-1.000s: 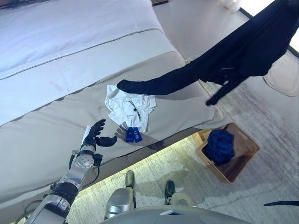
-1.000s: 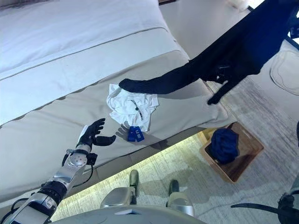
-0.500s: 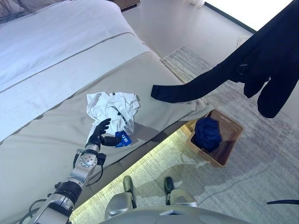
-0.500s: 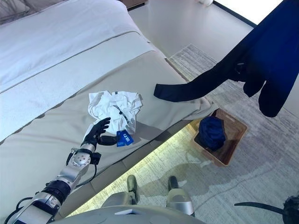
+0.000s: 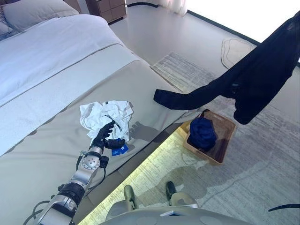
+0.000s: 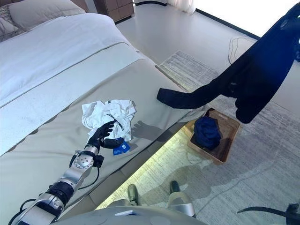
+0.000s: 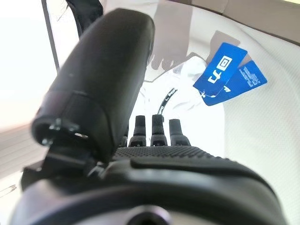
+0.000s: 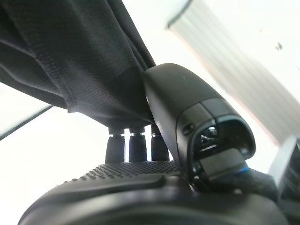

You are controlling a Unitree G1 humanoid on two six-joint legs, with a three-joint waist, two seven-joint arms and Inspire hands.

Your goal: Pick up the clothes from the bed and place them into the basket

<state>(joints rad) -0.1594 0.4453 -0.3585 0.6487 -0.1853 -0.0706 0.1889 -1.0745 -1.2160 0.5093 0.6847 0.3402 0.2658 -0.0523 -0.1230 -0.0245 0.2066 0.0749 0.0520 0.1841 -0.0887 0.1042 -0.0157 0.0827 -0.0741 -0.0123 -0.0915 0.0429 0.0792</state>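
A crumpled white garment (image 5: pixel 105 115) with blue tags (image 5: pixel 119 149) lies near the front edge of the bed (image 5: pixel 56 61). My left hand (image 5: pixel 104 137) is open, its straight fingers (image 7: pixel 159 126) held above the white cloth and its thumb apart beside the tags. My right hand (image 8: pixel 131 187) is shut on a long black garment (image 5: pixel 253 79) and holds it high at the right. The garment's free end (image 5: pixel 164 97) still trails on the bed's corner. The woven basket (image 5: pixel 227 139) stands on the floor below it with a dark blue garment (image 5: pixel 202 132) inside.
The basket stands on a pale rug (image 5: pixel 262 173) beside the bed's foot corner. A pillow (image 5: pixel 28 11) lies at the head of the bed and a wooden cabinet (image 5: pixel 110 7) stands at the back. A lit strip runs under the bed edge.
The camera has shifted. My left hand has reached forward from beside the white garment to above its edge. The black garment hangs slightly lower and further right, its free end near the bed's corner.
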